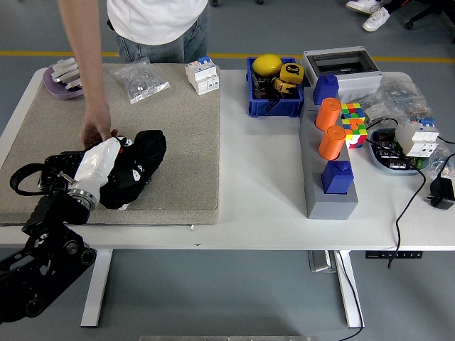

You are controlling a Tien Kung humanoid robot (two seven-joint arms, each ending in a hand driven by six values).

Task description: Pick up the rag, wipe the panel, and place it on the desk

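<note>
The left hand (138, 160), with a black rag (131, 177), is over the panel (64, 167) — finger state unclear. A person's hand (97, 131) steadies the panel's far edge; both sit on the mat (178, 142).

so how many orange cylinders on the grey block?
2. One orange cylinder at the grey block's far part, the other just nearer, ahead of a blue box.

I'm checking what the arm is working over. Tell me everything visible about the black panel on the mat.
The black panel is mostly hidden: only a dark, flat, slightly glossy strip shows at the mat's near-left part, lying flat. The robot's left hand, holding a black rag, covers its right end. A person's hand rests at its far edge. A small white connector peeks out near its front. Whether the rag lies between hand and panel cannot be told.
</note>
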